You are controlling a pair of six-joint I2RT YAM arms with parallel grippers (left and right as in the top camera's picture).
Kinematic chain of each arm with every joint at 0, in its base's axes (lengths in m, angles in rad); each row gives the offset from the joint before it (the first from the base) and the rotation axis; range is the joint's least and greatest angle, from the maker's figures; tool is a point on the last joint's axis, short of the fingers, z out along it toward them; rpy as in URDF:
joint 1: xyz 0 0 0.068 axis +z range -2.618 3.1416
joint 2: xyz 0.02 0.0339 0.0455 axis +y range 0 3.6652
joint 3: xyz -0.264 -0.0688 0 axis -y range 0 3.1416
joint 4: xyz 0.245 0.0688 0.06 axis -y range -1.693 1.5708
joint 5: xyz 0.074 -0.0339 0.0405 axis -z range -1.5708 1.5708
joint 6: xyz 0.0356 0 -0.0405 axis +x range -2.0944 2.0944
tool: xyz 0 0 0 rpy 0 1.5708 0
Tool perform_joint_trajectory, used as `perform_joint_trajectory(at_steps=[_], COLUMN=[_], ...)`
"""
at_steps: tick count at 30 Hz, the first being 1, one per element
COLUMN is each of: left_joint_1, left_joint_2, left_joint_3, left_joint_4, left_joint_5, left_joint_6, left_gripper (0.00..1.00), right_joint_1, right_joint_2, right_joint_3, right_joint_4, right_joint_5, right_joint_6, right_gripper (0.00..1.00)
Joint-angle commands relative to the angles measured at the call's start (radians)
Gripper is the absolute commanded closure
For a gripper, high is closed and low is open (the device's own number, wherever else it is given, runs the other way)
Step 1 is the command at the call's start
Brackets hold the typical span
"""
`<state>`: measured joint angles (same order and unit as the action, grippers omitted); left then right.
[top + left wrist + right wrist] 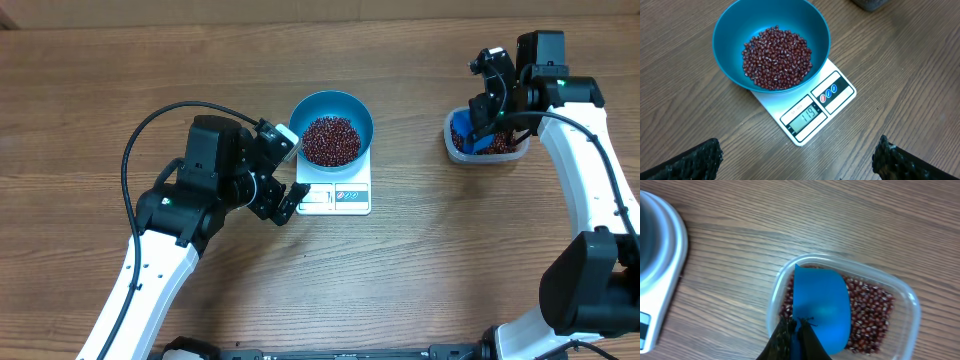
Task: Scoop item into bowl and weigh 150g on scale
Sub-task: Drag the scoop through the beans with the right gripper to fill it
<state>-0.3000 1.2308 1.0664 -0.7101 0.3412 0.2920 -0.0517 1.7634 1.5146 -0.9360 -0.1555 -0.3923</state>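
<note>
1. Beans (776,57) – a loose dark red-brown heap in the bottom of the teal bowl (730,35), with bare bowl wall showing all round the heap.
2. The bowl sits on the white scale (775,102) and overhangs its far part. The display (805,114) and buttons stick out on the near edge, and the display reads 119.
3. Left gripper (290,172): fingers spread wide, nothing between them. In the overhead view it sits just beside the scale's left edge, near the bowl and not touching it.
4. In the left wrist view both fingertips (695,160) are at the bottom corners. The scale and bowl lie ahead of the gap, with only bare table (920,75) between the tips.
5. Right gripper (792,337): fingers pressed together, pinching the near end of the bright blue scoop (820,305).
6. The scoop is down inside the clear tub (905,295), its blade lying over more beans, which show on both sides of it, mostly on the right.
7. Overhead – the tub is well apart from the bowl and scale, off to the right side of the table, with the right gripper over it.
8. The right wrist view catches a corner of the scale at its left edge. Whether any beans lie in the scoop I cannot tell.
</note>
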Motion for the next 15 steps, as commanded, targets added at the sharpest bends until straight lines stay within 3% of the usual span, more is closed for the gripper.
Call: perform_joint_trajectory(at_steps=[1, 15], left_joint_1=[0.004, 0.004], left_joint_2=[0.006, 0.006], left_joint_3=[-0.010, -0.010], left_joint_4=[0.003, 0.003], left_joint_5=[0.018, 0.018], left_joint_6=[0.015, 0.015], left_gripper=[0.00, 0.00], right_joint_1=[0.005, 0.005], right_joint_2=[-0.035, -0.035], right_joint_3=[0.011, 0.011], right_joint_4=[-0.001, 0.006], right_joint_5=[-0.076, -0.085], right_joint_6=[0.032, 0.135], right_gripper=[0.96, 0.96])
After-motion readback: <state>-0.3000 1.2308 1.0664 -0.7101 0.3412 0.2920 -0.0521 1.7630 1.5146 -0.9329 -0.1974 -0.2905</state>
